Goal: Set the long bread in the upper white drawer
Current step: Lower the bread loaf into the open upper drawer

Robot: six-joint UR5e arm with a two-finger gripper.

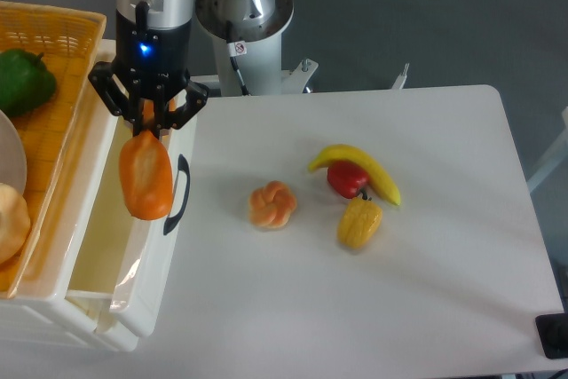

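The long bread is a glossy orange-brown loaf hanging upright from my gripper, which is shut on its top end. It hangs over the front wall of the upper white drawer, just left of the black curved handle. The drawer is pulled open at the table's left side, its pale cream inside showing. I cannot tell how high the loaf's lower end is against the drawer's rim, or if it touches.
A woven yellow-orange basket sits at the left with a green pepper in it. On the table are a small knotted bun, a banana, a red pepper and a yellow corn-like piece.
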